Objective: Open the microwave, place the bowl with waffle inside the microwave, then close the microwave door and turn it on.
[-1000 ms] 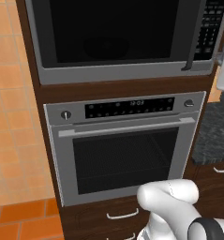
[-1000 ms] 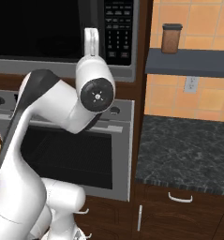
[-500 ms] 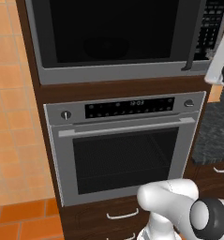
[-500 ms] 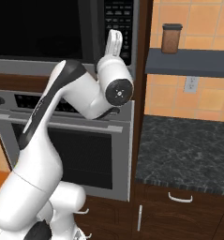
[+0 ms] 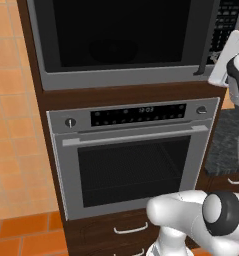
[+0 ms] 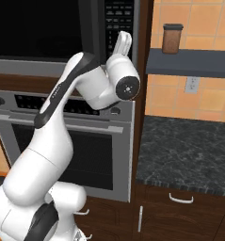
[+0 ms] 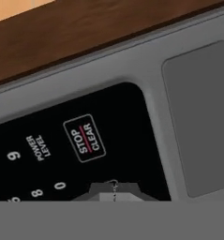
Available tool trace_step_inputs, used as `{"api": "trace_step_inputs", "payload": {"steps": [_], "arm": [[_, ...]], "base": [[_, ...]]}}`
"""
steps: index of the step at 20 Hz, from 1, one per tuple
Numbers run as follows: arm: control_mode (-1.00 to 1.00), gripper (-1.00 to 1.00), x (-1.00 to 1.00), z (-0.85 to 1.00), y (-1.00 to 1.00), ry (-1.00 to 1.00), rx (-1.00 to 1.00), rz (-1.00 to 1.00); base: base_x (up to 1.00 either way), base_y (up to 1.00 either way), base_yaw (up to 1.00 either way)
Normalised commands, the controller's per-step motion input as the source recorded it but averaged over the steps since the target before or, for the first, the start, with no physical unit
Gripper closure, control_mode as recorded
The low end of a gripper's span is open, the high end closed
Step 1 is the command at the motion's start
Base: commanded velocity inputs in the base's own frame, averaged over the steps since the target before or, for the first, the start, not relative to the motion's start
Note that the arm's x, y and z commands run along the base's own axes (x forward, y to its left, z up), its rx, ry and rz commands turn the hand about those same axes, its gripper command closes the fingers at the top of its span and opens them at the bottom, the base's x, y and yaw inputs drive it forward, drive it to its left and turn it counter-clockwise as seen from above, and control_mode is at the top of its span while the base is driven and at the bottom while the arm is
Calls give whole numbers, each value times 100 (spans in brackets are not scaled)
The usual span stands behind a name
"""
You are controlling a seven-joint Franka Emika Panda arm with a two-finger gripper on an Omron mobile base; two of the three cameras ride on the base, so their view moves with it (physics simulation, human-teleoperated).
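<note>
The microwave [image 5: 126, 75] sits above the oven, its keypad [image 6: 119, 14] at the right end. The microwave door [image 5: 116, 30] is flush in its frame, with the tall black handle [image 5: 207, 45] beside the keypad. My gripper [image 6: 124, 38] is shut with nothing in it and points at the lower part of the keypad. In the hand view the joined fingertips [image 7: 114, 186] sit just below the STOP CLEAR button [image 7: 84, 138], close to the panel. The bowl with waffle is out of view.
A grey oven [image 5: 131, 165] with a horizontal bar handle is built in under the microwave, with drawers below. To the right lie a dark stone counter [image 6: 189, 150] and a shelf [image 6: 189, 68] holding a brown canister [image 6: 172, 38]. Orange tiles cover the wall at left.
The arm has swung right along the microwave front, carrying the shut gripper from the door handle area to the keypad. The microwave and oven have not moved.
</note>
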Motion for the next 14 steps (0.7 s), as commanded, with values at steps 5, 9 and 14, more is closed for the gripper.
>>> {"api": "trace_step_inputs", "payload": {"steps": [5, 9, 14], "arm": [[-100, 100, 75, -13, -6, 2, 8, 0], [-100, 100, -65, 0, -6, 8, 0, 0], [-100, 100, -100, 2, -24, 3, 0, 0]], "base": [[0, 0, 0], [0, 0, 0], [0, 0, 0]]}}
